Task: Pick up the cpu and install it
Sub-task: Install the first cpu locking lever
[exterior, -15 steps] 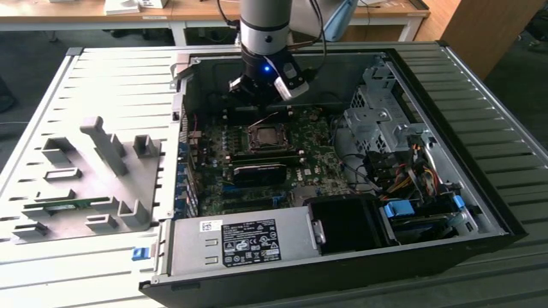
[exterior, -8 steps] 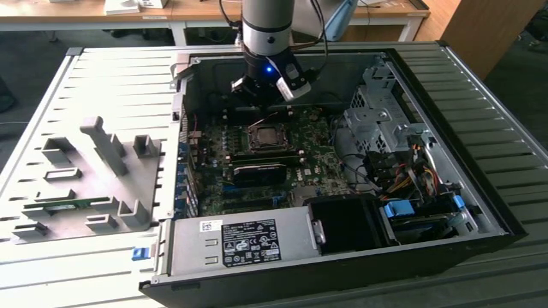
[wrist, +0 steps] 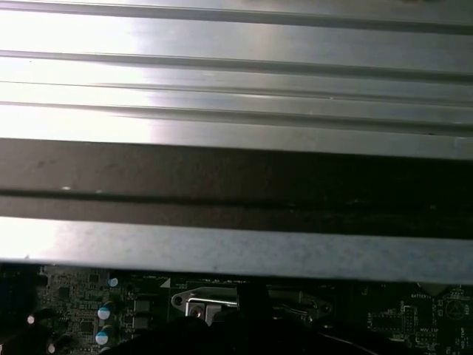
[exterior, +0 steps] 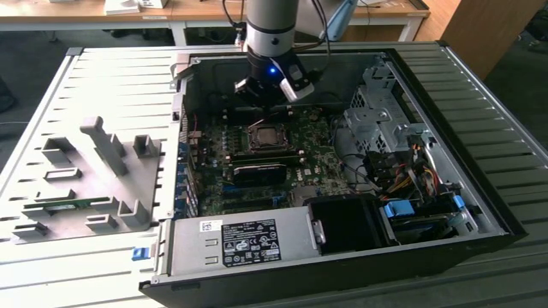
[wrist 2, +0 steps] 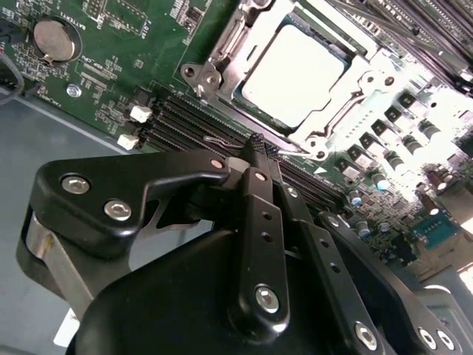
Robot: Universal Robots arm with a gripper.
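- We see the flat square silver-grey cpu (wrist 2: 294, 75) seated in the metal-framed socket (wrist 2: 222, 52) on the green motherboard (wrist 2: 111, 44); in the exterior view the cpu (exterior: 266, 135) sits mid-board inside the open black computer case (exterior: 342, 269).
- Black tool (wrist 2: 256, 142) hangs above the board just beside the socket, over the dark memory slots (wrist 2: 185, 126). Fingers (wrist 2: 260, 159) pressed together, nothing between them.
- Exterior view: the tool (exterior: 265, 96) is low inside the case, just behind the socket.
- Case lies on the ribbed grey metal bench (exterior: 102, 77); grey plastic fixture tray (exterior: 77, 173) at the exterior view's left.
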